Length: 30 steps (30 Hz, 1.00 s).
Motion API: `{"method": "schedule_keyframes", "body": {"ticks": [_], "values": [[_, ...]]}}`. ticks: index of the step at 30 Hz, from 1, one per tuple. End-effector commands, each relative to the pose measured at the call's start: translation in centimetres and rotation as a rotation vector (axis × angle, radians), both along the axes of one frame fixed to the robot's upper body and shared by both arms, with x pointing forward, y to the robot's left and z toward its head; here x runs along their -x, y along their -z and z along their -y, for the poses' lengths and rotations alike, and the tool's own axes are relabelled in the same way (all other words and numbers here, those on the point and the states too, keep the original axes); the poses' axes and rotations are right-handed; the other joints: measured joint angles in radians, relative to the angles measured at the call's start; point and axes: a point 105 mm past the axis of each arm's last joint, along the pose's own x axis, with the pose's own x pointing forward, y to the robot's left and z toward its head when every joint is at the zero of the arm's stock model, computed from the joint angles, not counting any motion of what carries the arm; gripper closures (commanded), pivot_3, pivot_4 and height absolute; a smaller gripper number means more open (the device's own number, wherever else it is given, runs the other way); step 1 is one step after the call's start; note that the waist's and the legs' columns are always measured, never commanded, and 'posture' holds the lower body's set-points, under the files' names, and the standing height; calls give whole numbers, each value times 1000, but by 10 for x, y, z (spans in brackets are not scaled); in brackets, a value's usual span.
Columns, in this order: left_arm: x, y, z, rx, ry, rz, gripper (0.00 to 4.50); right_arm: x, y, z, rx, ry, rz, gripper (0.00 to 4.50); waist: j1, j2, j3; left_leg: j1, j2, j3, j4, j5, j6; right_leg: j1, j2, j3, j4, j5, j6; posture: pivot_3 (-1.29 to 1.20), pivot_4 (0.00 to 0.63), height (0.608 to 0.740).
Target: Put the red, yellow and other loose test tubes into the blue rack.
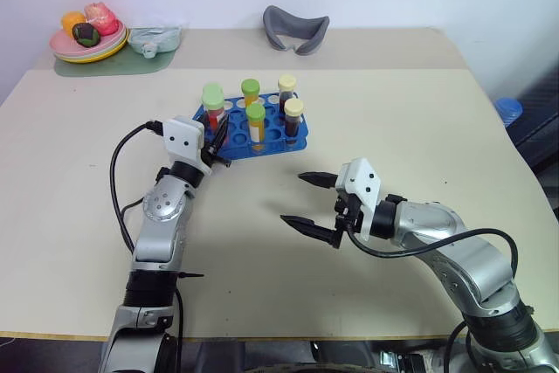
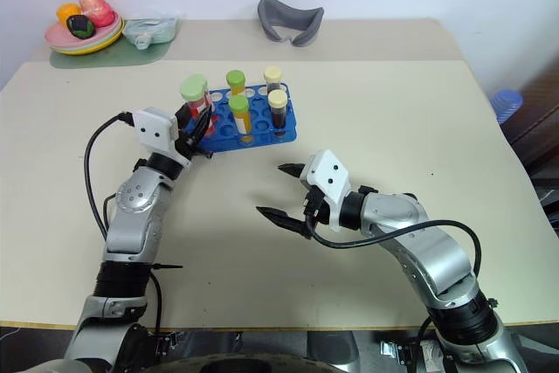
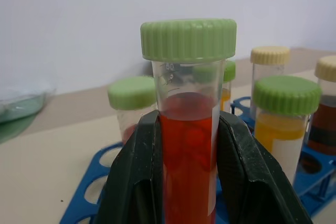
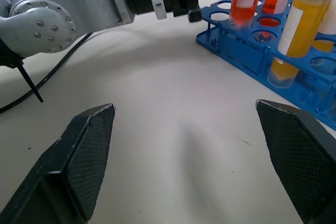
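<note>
Left end effector (image 3: 186, 171) clamped on upright red tube (image 3: 188, 129), poised over rack (image 1: 262, 141) near corner. Right end effector (image 1: 306, 200) apart, empty.

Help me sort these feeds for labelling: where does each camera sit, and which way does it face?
Left and right eye views: on the head, looking down over the table at both arms and the blue rack.
Left wrist view: on the left wrist, along the left gripper shut on a red tube.
Right wrist view: on the right wrist, between the open right gripper's fingers toward the rack.
All share the rack.
</note>
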Motion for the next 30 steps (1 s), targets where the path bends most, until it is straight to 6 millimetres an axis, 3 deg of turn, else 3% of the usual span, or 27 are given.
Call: {"method": "schedule_keyframes", "body": {"ticks": [1,6,9,13,16,19,24,27,30], "values": [[2,-8,4,16,12,26,3693,3,-11,-3,-24,-21,41,98,1,0,0,0,0,0,0,0,0,0,0,0,0,0,0,0,150,740],[0,-7,8,14,14,24,3693,3,-11,-4,-24,-24,41,98,1,0,0,0,0,0,0,0,0,0,0,0,0,0,0,0,150,740],[1,-7,8,14,12,24,2345,3,-11,-4,-25,-25,43,98,2,0,0,0,0,0,0,0,0,0,0,0,0,0,0,0,150,740],[6,-16,2,18,15,46,196,2,-11,-3,-23,-24,48,98,0,0,0,0,0,0,0,0,0,0,0,0,0,0,0,0,150,740],[17,-25,-14,7,14,60,87,-3,-14,4,-14,-7,60,98,-3,0,0,0,0,0,0,0,0,0,0,0,0,0,0,0,150,740],[35,-35,-36,-5,26,41,87,-12,-20,25,-9,55,69,98,-1,0,0,0,0,0,-1,0,0,0,0,0,0,0,0,0,150,740],[68,-31,-84,-117,23,-92,87,-27,-27,78,22,234,89,98,0,0,0,0,0,0,-2,0,0,0,0,0,-1,0,0,0,150,740],[84,-23,-120,-164,-61,-173,87,-34,-23,111,68,353,93,98,1,0,0,0,0,0,-2,0,0,0,0,0,-2,0,0,0,150,740],[98,-12,-144,-200,-133,-237,87,-40,-17,148,110,461,77,98,1,0,0,0,0,0,-2,0,0,0,0,0,-2,0,0,0,150,740]]}}
